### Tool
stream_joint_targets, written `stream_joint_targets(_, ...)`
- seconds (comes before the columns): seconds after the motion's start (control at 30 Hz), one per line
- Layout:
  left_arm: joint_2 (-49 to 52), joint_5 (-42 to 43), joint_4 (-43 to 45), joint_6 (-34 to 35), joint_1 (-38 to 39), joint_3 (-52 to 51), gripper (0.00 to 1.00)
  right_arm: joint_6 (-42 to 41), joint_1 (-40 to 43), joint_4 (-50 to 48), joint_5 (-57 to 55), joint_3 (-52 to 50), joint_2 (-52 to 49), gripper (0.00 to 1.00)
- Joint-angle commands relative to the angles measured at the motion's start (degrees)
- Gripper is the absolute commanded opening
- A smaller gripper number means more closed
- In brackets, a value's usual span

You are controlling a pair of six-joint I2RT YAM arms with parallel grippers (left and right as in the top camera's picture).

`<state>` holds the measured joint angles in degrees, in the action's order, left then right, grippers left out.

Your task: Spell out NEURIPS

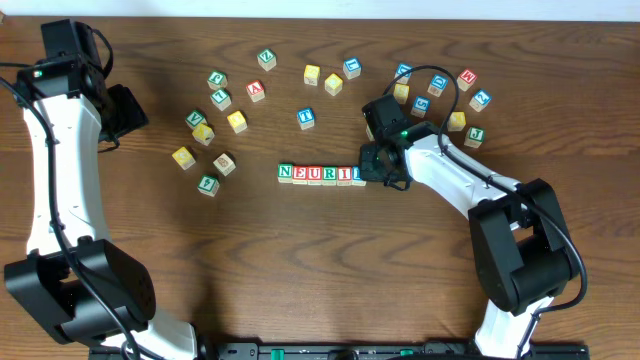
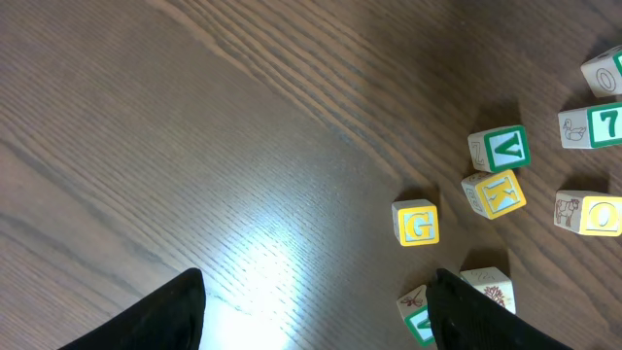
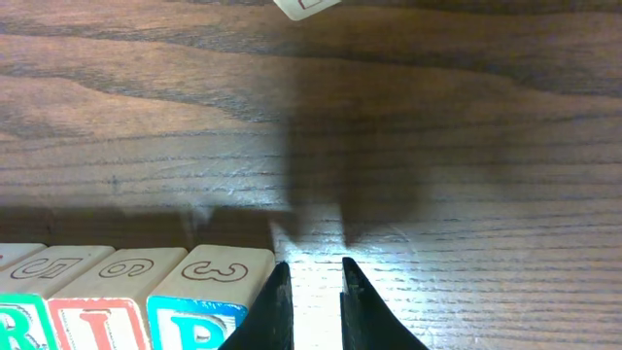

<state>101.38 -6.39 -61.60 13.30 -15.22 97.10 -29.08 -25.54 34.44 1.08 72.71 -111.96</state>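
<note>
Dark wood-grain bench is filling the overhead view. On it a row of 6 cubes is lying side by side, reading N, E, U, R, I and a last one half covered. Its long axis is running left to right across the picture. The right pincer is hanging at the row's right end, just beside that last cube, on the side where a 7th would be going. Loose cubes are lying scattered up and to the right of it, nearer this arm than the other. I cannot tell which of them is carrying the missing S. The left pincer is sitting well apart at the far left.

From the left wrist, the left pincer is standing wide open over bare wood, holding nothing. A G cube is lying off to its right, and the word is not calling for it.

From the right wrist, the P cube is ending the row at lower left. The right pincer is showing only a thin slit between its tips, gripping nothing, just beside the P cube's free side. Whether it is touching the cube I cannot tell. By my reading, the open spot is lying along the row's axis right where these tips are, so fetching the last cube is falling to the right arm.
</note>
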Motion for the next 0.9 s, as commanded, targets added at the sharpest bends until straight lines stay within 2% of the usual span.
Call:
stream_joint_targets(0.0, 0.22, -0.72, -0.31, -0.09, -0.13, 0.63, 0.72, 0.92, -0.44, -0.50, -0.04, 0.57, -0.57, 0.12)
stream_joint_targets(0.87, 0.22, -0.72, -0.31, -0.09, -0.13, 0.63, 0.72, 2.62, -0.87, -2.71, 0.61, 0.57, -0.57, 0.12)
